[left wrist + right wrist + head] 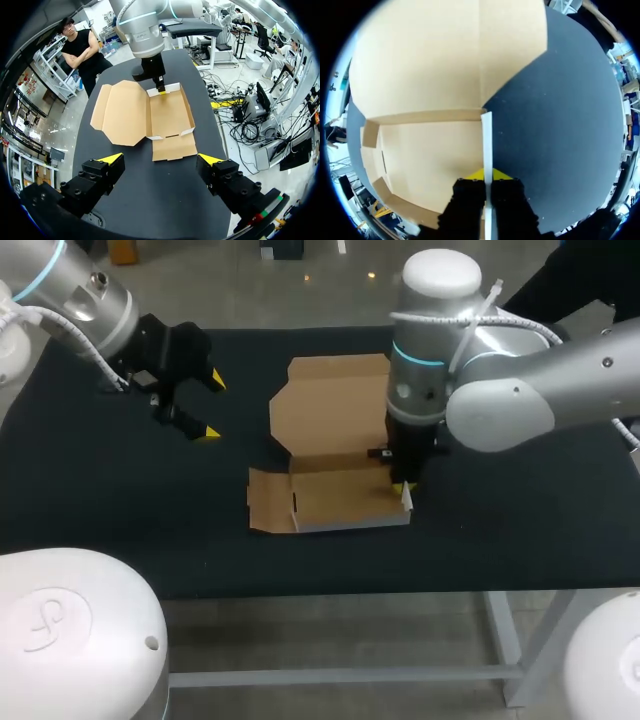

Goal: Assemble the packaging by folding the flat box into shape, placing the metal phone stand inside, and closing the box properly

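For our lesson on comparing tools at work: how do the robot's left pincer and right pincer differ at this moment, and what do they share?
The left pincer is wide open and empty; the right pincer is shut on the box's side wall. The left pincer hangs over bare table beside the box; the right pincer points down at the box's edge. Both have yellow fingertips.

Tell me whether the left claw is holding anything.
No, the left claw stands wide open, short of the box, with nothing in it.
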### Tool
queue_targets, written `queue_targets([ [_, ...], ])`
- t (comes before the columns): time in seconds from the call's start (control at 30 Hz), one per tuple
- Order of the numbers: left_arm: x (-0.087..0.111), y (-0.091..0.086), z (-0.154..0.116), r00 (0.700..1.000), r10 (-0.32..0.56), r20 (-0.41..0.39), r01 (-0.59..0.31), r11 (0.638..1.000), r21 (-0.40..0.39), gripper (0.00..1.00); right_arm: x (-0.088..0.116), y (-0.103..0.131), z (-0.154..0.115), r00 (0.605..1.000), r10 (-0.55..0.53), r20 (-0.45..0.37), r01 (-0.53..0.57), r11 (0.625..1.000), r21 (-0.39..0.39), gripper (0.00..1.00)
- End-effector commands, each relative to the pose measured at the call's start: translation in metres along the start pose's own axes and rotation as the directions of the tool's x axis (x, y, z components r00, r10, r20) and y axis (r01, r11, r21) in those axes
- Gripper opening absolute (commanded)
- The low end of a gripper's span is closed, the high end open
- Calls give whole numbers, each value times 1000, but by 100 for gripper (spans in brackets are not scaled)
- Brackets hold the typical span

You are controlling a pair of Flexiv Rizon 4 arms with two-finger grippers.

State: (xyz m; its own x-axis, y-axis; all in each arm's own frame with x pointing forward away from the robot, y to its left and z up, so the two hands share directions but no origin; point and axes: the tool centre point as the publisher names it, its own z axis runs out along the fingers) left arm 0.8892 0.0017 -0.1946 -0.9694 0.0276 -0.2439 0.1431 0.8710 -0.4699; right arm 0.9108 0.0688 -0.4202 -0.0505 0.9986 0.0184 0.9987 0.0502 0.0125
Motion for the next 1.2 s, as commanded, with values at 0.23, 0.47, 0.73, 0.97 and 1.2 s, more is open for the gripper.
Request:
queue_targets([
  [0.23,0,-1,-1,1000,-1,-2,1,1000,-6,100,1,2,0,1000,6,7,-6,1000,8,0],
  [0.47,0,-1,-1,1000,-1,-2,1,1000,-6,100,1,2,0,1000,6,7,-6,1000,8,0],
  [0.73,0,-1,-1,1000,-1,-2,1,1000,-6,100,1,2,0,1000,6,7,-6,1000,8,0],
  [0.97,-8,0,3,918,-385,-97,390,920,43,100,1,2,0,1000,6,7,-6,1000,8,0],
  [1.2,14,-10,-2,574,-815,-76,816,577,-20,100,1,2,0,1000,6,7,-6,1000,8,0],
])
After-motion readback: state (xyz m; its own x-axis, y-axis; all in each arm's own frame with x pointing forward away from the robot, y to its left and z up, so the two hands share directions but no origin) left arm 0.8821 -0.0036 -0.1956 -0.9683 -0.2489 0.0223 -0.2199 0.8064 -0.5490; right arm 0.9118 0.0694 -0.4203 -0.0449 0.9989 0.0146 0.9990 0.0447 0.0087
